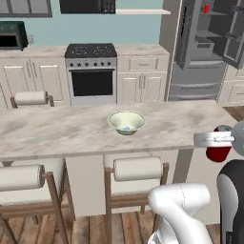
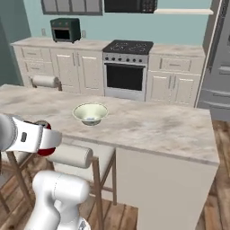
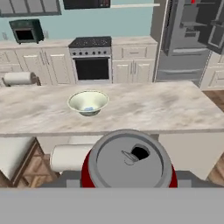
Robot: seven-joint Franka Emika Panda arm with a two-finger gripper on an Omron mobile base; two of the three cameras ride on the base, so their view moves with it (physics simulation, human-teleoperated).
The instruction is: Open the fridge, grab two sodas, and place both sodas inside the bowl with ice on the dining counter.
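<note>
So the first soda can is already clamped in the gripper, jaws about half spread around the red body, with the silver lid and pull tab seen right up close in the hand view. In the left base view the can is held out in front of the dining counter, above the level of the slab's top and off toward its right end; in the right base view it is tucked behind the white wrist, just above a cushioned stool. The bowl is sat near the middle of the counter with a few pale blue ice bits in it, and nothing red is seen inside yet. The fridge is left standing open at the back, and a second can can be made out on an upper shelf. So the carry-to-the-bowl step is probably what's in hand here. Next, the can likely needs to be brought forward and left over the bowl, then lowered and let go gently so it isn't knocked against the rim. After that, a second trip to the fridge is still owed.
</note>
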